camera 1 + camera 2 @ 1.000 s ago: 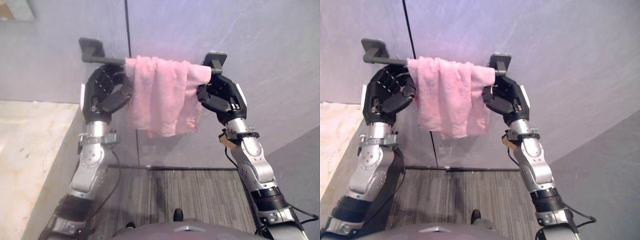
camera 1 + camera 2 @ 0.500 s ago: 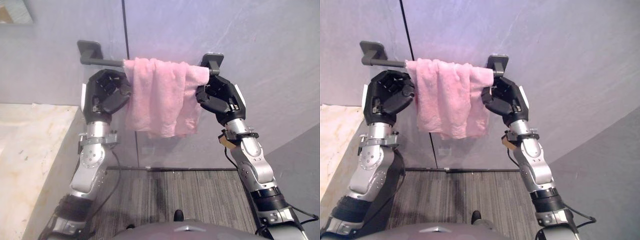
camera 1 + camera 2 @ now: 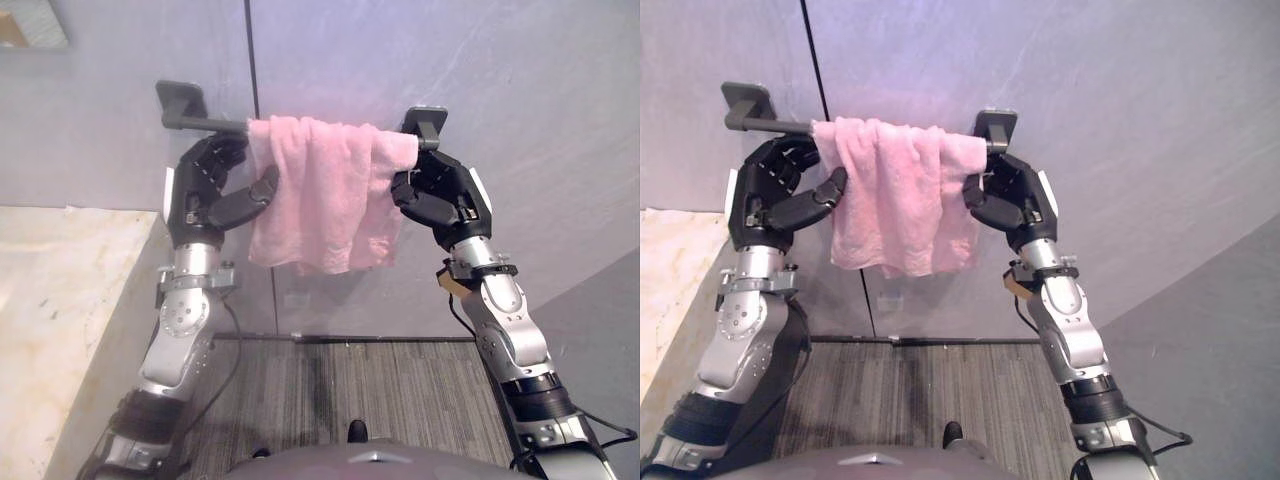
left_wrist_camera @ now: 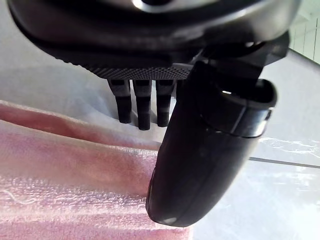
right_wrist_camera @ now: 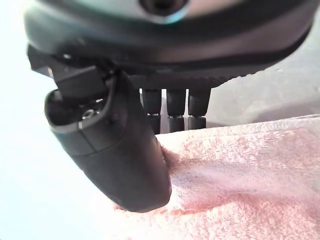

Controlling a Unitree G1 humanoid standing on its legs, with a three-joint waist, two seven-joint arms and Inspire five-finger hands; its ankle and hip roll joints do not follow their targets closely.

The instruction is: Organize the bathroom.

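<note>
A pink towel [image 3: 325,195] hangs in bunched folds over a dark towel bar [image 3: 205,124] fixed to a grey wall [image 3: 520,90]. The towel covers the right part of the bar, up to its right bracket, and leaves the left end bare.

The left hand [image 3: 205,185] is raised beside the towel's left edge. From the head views, its fingers are loosely extended just under the bar and its thumb reaches across to touch the cloth. The left wrist view shows more: the thumb tip [image 4: 200,170] rests on the towel's edge while the fingers [image 4: 142,107] point at the wall behind, apart from the cloth, so this hand is open and grips nothing.

The right hand [image 3: 440,195] sits just under the right bracket, at the towel's right edge. The head views show only curled fingers there. The right wrist view shows the thumb [image 5: 125,165] pressed into the towel with the fingers [image 5: 175,112] behind the cloth, pinching it.

A pale marble counter [image 3: 60,290] lies lower left, above a striped grey floor [image 3: 400,390].
</note>
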